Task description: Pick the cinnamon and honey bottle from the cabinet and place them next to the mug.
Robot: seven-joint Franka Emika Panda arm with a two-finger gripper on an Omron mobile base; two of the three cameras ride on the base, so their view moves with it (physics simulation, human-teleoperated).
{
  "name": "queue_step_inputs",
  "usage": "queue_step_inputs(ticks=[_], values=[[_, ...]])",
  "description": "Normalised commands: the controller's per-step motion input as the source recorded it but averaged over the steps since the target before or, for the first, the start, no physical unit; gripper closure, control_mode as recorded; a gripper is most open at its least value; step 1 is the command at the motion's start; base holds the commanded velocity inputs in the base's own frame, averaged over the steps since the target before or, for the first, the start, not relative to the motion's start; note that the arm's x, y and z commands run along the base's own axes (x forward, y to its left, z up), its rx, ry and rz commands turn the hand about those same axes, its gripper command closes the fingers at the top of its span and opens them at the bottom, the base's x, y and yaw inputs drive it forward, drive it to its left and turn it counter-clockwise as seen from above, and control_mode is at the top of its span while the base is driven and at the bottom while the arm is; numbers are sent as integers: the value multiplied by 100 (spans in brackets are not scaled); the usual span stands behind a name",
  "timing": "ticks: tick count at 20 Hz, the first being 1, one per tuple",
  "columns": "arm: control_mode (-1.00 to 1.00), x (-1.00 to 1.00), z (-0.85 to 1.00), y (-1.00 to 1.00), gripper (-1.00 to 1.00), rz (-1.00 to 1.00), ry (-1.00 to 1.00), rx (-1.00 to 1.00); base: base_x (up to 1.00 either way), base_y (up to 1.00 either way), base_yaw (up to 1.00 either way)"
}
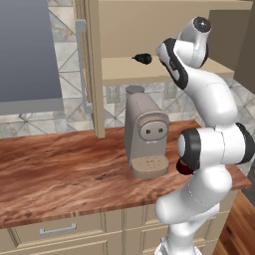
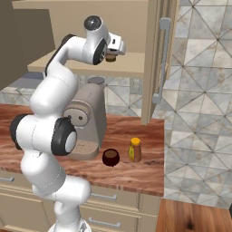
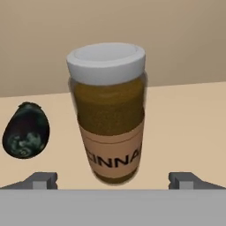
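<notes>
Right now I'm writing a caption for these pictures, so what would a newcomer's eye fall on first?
The white arm, reaching up to the cabinet shelf. There its open gripper faces the upright cinnamon, with a small black object beside it. Below, the honey bottle already stands by the mug on the counter.

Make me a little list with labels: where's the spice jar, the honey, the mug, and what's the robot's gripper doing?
cinnamon: upright on the cabinet shelf, pale lid on
black rounded object: lying on the shelf beside the jar
honey bottle: standing on the wooden counter, right beside the mug
mug: on the counter, in front of the coffee machine
gripper: open, up at the shelf, a fingertip on each side of the jar, not gripping it yet
</notes>
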Motion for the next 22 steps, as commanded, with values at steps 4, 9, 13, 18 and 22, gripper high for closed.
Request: queue_step_inputs(ticks=[4,9,13,18,22], values=[[-100,3,-6,-3,-100,0,0,0,0,0,0],[-100,16,-20,0,-100,0,0,0,0,0,0],[-100,19,-1,0,-100,0,0,0,0,0,0],[-100,27,0,0,-100,0,0,0,0,0,0],[-100,13,0,0,-100,0,0,0,0,0,0]])
